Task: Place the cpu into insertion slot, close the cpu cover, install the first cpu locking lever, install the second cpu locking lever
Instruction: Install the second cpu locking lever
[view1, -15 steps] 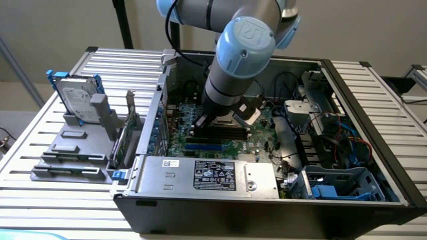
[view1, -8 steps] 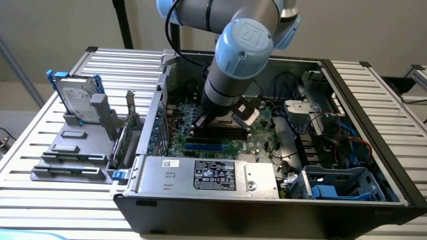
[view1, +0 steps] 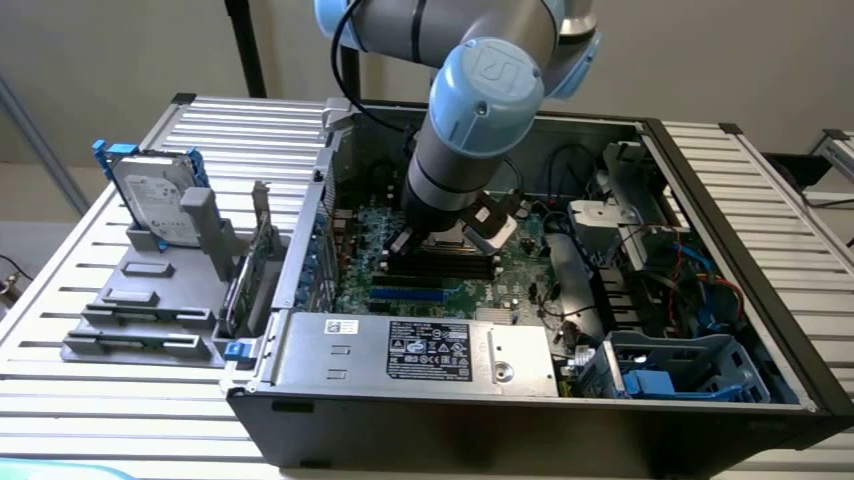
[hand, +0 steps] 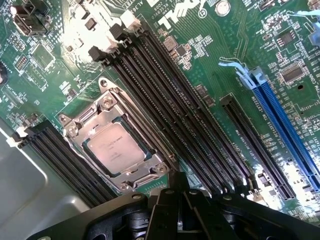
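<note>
The cpu (hand: 116, 147), a small square chip with a silver-grey top, lies in the insertion slot (hand: 75, 134) on the green motherboard (hand: 235, 55). The cpu cover (hand: 102, 111), a silvery frame, lies flat around the chip, whose top shows through its window. A thin metal lever (hand: 150, 132) runs along one side of the socket. My gripper (hand: 182, 200) hovers just off the socket's corner, its black fingers shut with nothing between them. In the exterior view the arm reaches down into the open computer case, with the gripper (view1: 447, 245) low over the board.
Long black memory slots (hand: 170, 100) flank the socket, and a blue card slot (hand: 282, 125) lies farther off. The power supply (view1: 414, 350) fills the case's front. A hard drive (view1: 154, 195) on a grey stand sits at the exterior view's left, and cables and a blue drive cage (view1: 681, 370) at its right.
</note>
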